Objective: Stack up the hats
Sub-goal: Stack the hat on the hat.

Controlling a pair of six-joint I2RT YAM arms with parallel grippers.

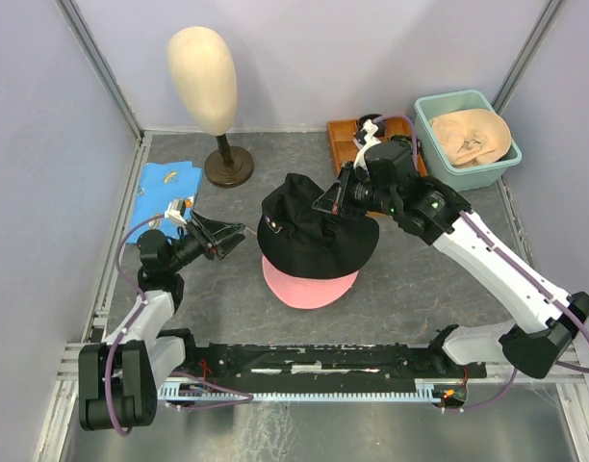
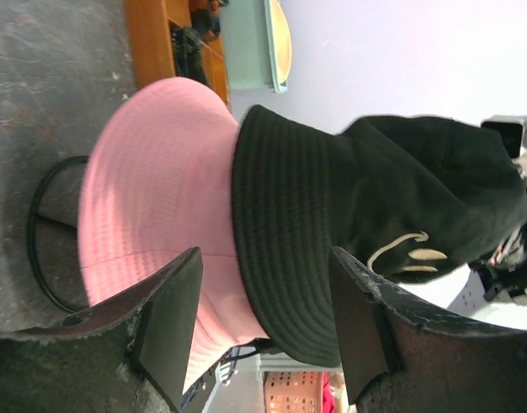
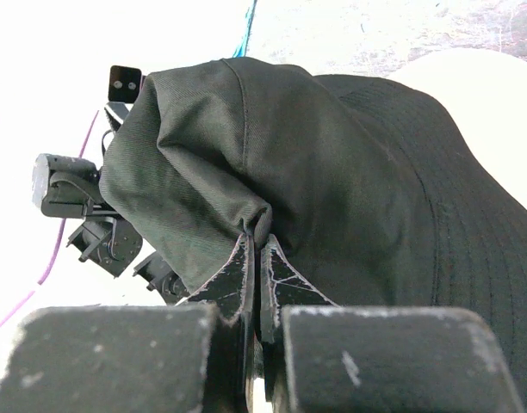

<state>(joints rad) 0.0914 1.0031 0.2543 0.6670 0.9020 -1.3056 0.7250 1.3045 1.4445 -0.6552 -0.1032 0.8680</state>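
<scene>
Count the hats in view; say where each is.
3: black hat pinched by the right pincer, over the pink hat mid-table; beige hat in the teal tub. Others may hide beneath it.

Both arms were the same build, honestly: white link shells on the left arm (image 1: 145, 320) and right arm (image 1: 497, 262), chunky black joints, and thin purple cables (image 1: 120, 274) looping alongside each one. The fingers (image 2: 164, 323) were flat black wedges, pretty scuffed, with pale scratches all over the edges.

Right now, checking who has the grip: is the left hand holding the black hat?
No, the left hand stands open beside the black hat; the right hand pinches its crown.
</scene>
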